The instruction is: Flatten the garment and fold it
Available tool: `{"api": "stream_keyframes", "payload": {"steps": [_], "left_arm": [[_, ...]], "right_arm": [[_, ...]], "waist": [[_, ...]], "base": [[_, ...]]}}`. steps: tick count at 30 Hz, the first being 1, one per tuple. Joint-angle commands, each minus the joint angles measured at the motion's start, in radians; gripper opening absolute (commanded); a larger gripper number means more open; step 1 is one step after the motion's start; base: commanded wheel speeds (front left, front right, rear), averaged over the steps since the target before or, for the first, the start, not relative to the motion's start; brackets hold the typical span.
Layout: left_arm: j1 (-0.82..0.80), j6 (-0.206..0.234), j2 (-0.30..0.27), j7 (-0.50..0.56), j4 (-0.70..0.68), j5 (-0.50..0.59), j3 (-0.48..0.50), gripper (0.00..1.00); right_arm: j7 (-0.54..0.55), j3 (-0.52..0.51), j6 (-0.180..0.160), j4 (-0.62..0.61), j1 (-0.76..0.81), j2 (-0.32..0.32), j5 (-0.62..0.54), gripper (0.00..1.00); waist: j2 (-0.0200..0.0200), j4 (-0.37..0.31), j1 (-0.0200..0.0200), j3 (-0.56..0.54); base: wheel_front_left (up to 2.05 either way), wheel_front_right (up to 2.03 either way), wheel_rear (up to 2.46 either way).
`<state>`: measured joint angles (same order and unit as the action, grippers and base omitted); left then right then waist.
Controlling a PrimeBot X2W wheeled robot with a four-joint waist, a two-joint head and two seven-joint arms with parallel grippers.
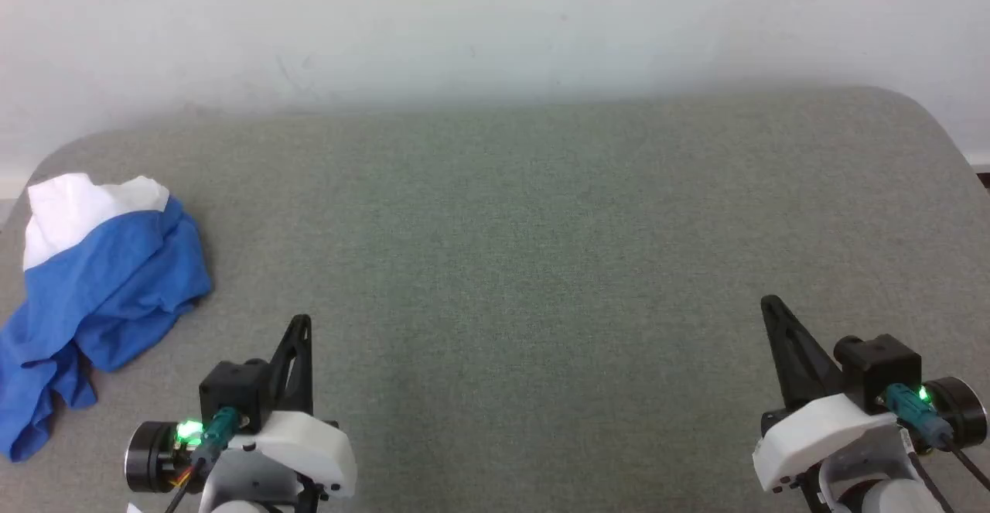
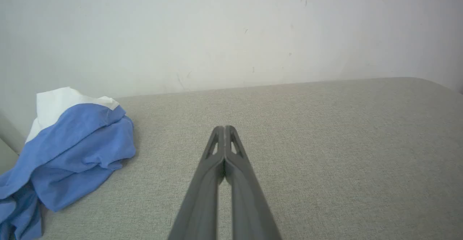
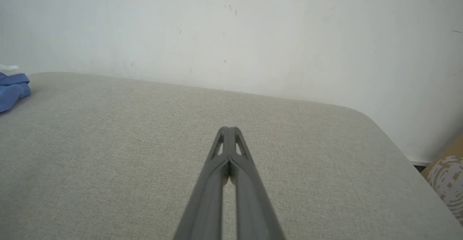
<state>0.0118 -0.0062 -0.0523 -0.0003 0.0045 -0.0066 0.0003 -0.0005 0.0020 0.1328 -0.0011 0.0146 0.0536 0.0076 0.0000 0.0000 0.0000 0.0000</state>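
Note:
The garment (image 1: 100,296) lies crumpled in a heap at the far left of the grey padded table (image 1: 510,265), blue cloth on top and a white part at its back. It also appears as the garment (image 2: 68,149) at the left of the left wrist view and as a blue sliver of garment (image 3: 12,89) at the right wrist view's left edge. My left gripper (image 1: 302,321) is shut and empty, a short way right of the heap; its tips (image 2: 225,127) meet. My right gripper (image 1: 769,302) is shut and empty far to the right, its tips (image 3: 228,128) pressed together.
A pale wall (image 1: 495,25) runs along the table's far edge. The table's corners are rounded (image 1: 920,111). A tan patterned object (image 3: 446,175) stands beyond the table's right corner.

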Motion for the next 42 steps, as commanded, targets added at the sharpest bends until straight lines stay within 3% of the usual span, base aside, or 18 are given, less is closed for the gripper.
{"api": "stream_keyframes", "payload": {"steps": [1, 23, 24, 42], "left_arm": [[-0.012, 0.006, 0.002, 0.0, -0.005, 0.007, 0.0, 0.0], [-0.012, 0.006, 0.002, 0.0, -0.005, 0.007, 0.0, 0.0], [0.0, 0.0, 0.0, 0.0, 0.0, 0.0, 0.0, 1.0], [-0.014, 0.004, 0.0, -0.035, 0.001, -0.047, -0.021, 1.0]], "right_arm": [[0.0, -0.002, -0.002, 0.001, -0.015, -0.003, -0.008, 0.0], [0.0, -0.002, -0.002, 0.001, -0.015, -0.003, -0.008, 0.0], [0.0, 0.0, 0.0, 0.0, 0.0, 0.0, 0.0, 1.0], [-0.035, -0.01, 0.0, -0.005, 0.009, 0.0, 0.019, 1.0]], "waist": [[0.0, 0.0, 0.0, 0.0], [0.0, 0.0, 0.0, 0.0], [0.0, 0.0, 0.0, 0.0], [0.0, 0.021, 0.0, -0.001]], "base": [[0.0, 0.0, 0.0], [0.0, 0.0, 0.0], [0.0, 0.0, 0.0], [0.0, 0.0, 0.0]]}}
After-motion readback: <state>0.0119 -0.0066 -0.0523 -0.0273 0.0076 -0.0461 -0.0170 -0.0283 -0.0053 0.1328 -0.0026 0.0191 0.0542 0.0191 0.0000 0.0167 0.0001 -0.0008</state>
